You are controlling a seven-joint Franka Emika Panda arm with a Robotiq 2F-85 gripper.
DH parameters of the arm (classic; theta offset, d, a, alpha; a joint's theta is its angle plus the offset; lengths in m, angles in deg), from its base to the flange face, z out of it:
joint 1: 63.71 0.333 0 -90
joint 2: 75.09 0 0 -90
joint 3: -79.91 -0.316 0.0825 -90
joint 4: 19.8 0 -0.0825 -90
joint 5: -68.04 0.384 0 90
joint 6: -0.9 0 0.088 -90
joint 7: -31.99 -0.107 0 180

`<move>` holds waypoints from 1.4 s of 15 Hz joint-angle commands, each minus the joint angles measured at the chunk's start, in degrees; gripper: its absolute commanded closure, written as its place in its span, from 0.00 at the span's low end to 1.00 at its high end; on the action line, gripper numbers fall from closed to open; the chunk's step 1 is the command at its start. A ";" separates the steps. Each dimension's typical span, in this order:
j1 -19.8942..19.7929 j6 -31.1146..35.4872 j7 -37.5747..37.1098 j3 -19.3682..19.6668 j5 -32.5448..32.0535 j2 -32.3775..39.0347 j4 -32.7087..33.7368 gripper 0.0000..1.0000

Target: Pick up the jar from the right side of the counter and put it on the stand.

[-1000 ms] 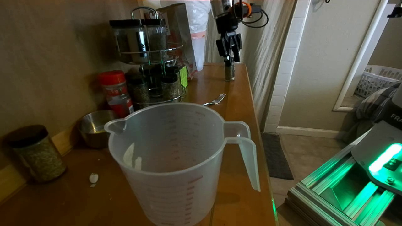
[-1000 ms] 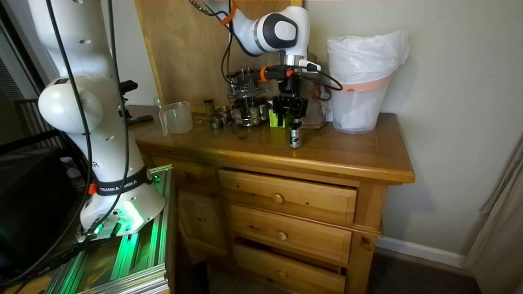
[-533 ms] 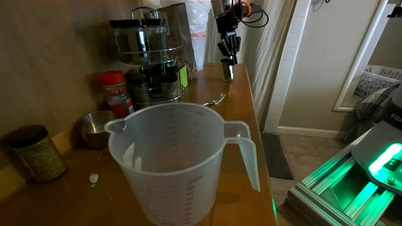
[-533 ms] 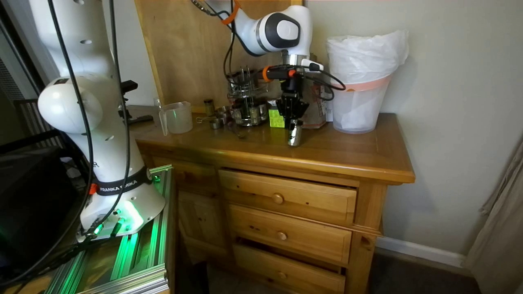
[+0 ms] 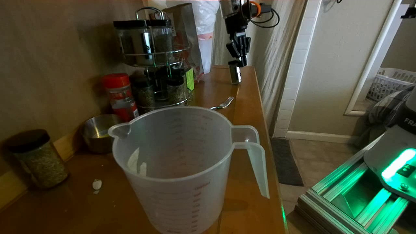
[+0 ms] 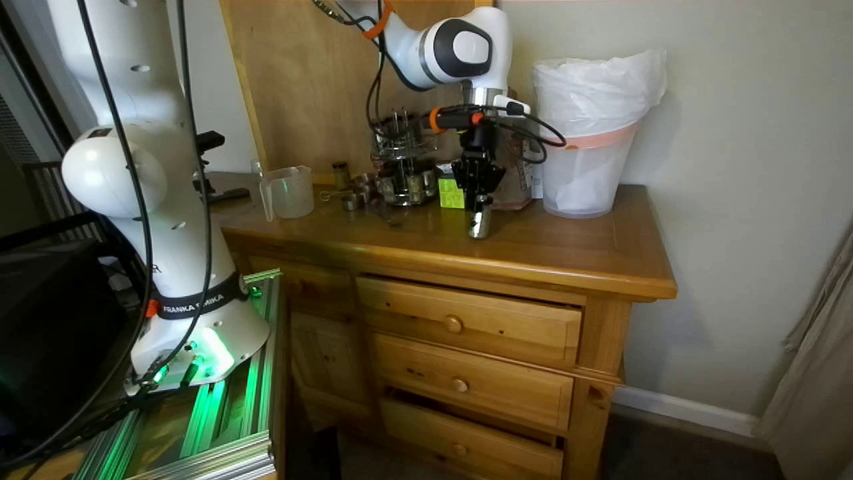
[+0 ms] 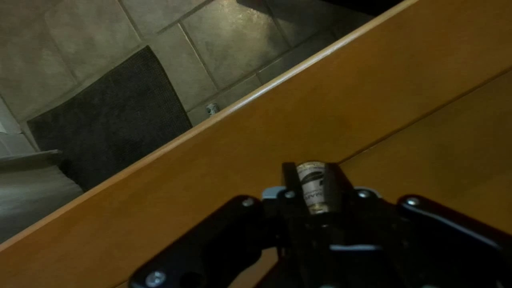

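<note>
Hand (image 7: 312, 170) grips the slightly tilted jar (image 6: 479, 225), apart from the stand (image 6: 402, 157).

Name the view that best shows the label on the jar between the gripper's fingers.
The wrist view: close up, the jar has its pale label facing the camera, dark print visible though blurry. Both exterior views show the jar small and tilted, the label too tiny to read.

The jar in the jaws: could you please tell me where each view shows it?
In an exterior view: jar, upper half, right of centre.
In an exterior view: jar, near the middle, slightly right.
Wrist view: jar, lower half, right of centre, between the jaws.
Shared landmark: the counter, in all three views.
</note>
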State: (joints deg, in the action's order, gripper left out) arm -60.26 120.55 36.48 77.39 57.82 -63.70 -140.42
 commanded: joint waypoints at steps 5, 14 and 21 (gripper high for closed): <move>-0.47 -3.35 2.92 -0.76 3.82 -0.65 0.40 0.19; -0.59 -2.87 6.32 -1.34 7.60 -0.07 0.79 0.00; -0.47 -1.58 6.99 -1.33 7.88 0.51 1.12 0.33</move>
State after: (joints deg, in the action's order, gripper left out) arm -60.23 118.46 41.75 76.58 64.18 -63.79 -140.35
